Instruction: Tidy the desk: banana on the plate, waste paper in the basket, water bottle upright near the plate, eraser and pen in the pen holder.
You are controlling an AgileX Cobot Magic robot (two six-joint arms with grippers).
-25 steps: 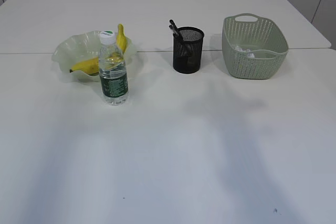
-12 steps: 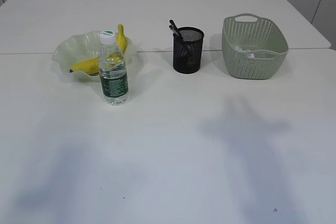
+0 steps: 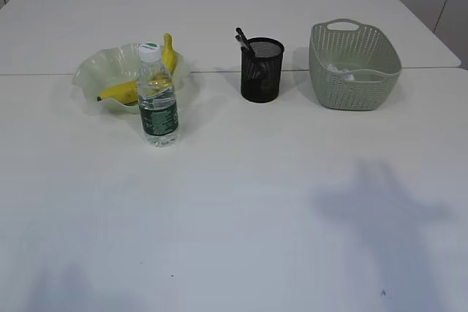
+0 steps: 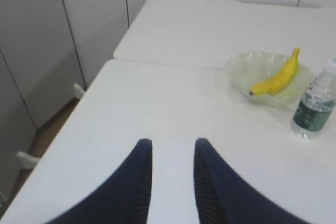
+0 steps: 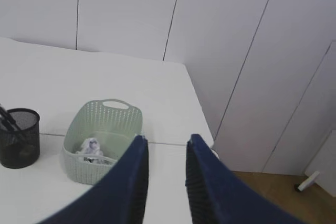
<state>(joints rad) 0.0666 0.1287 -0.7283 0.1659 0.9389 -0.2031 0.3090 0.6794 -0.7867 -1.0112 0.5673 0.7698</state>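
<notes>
Over the last second only the arm shadows on the large plain white table point(image 3: 234, 202) have slid toward the near edge, so both arms look to be pulling back from a finished tidy. The left claw point(image 4: 173, 148) and right claw point(image 5: 165, 145) stand narrowly parted, empty. The long curved yellow banana point(image 3: 139, 82) lies in the pale green ruffled glass plate point(image 3: 91, 74), long axis slanting, its stem tip up toward the far right.

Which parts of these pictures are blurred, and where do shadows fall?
Exterior view: sharp; a soft grey shadow lies on the desk at lower right. Left wrist view: the near fingers are blurred. Right wrist view: the fingers are soft, the basket clearer.
</notes>
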